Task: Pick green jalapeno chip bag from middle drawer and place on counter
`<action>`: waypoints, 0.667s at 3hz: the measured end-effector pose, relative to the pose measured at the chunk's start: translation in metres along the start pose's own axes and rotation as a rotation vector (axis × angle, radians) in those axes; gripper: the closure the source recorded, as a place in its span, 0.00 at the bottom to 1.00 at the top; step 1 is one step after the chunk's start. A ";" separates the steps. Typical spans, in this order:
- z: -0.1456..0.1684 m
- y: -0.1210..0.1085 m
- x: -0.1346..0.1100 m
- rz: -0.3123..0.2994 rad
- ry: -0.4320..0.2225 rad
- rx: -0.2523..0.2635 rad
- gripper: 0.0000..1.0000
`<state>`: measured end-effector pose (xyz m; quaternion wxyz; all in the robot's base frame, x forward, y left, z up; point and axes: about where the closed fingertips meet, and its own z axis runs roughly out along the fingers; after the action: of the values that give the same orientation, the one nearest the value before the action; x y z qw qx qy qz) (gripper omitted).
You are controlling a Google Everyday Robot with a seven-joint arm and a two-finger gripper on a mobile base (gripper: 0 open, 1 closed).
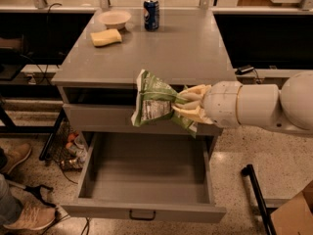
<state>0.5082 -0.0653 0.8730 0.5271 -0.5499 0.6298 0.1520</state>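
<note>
The green jalapeno chip bag (153,100) hangs pinched in my gripper (188,105), which reaches in from the right on a thick white arm. The fingers (191,93) are shut on the bag's right end. The bag is held in the air in front of the counter's front edge, well above the open middle drawer (88,177). The drawer is pulled out and its tray shows nothing inside. The counter (181,48) is the flat grey cabinet top behind the bag.
On the counter's back left lie a yellow sponge (106,37) and a beige bowl (115,18), with a blue soda can (151,14) at the back middle. A shut top drawer front (98,119) sits under the counter. A person's shoes (29,217) are at the lower left. A cardboard box (293,214) is at the lower right.
</note>
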 end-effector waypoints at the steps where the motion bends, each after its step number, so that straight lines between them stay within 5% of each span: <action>1: 0.001 -0.014 -0.006 -0.003 -0.037 0.043 1.00; 2: 0.004 -0.062 -0.019 -0.031 -0.081 0.100 1.00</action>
<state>0.5597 -0.0733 0.9112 0.5812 -0.5259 0.6062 0.1343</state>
